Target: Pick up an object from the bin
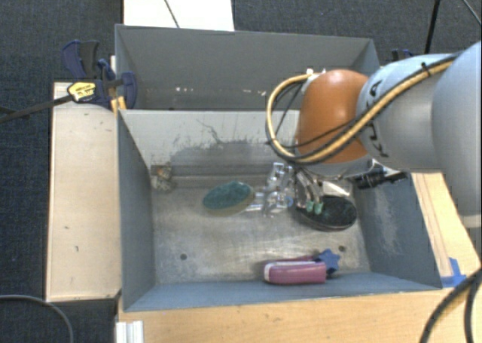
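Gripper (276, 192) sits low in the middle of the grey metal bin (226, 70), and I can't tell if it's open or clamped. A flat teal oval thing (227, 196) lies just left of it, long axis left-right, right end angled slightly toward the back wall. A black round disc (337, 215) crowds in on the right, partly under the wrist. A pink oblong tube (295, 272) lies along the front wall.

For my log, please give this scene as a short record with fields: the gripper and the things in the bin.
gripper: low over the bin floor, near its middle
view-left of gripper: teal oval thing
view-right of gripper: black round thing
front wall: pink oblong thing with a blue piece at one end
back left: small grey thing
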You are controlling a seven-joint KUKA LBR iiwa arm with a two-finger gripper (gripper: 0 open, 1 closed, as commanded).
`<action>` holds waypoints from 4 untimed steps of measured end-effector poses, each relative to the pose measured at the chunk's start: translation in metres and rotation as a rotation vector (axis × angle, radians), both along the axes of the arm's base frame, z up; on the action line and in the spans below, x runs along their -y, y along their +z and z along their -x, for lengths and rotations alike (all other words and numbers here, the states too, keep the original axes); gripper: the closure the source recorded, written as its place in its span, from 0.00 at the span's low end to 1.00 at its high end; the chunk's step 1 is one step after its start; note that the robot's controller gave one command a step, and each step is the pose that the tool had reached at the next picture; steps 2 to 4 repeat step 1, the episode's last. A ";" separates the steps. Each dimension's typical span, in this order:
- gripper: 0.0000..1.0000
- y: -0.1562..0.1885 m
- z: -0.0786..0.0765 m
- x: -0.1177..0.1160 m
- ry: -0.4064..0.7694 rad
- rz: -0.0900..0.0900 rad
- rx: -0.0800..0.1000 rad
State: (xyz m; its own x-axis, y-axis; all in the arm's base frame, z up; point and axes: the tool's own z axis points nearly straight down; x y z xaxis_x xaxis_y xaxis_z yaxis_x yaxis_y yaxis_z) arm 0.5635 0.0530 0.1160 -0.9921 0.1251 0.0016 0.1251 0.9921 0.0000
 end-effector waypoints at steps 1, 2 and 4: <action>1.00 0.118 0.002 0.000 0.022 -0.001 0.012; 1.00 0.118 0.002 0.000 0.022 -0.001 0.012; 1.00 0.118 0.002 0.000 0.022 -0.001 0.012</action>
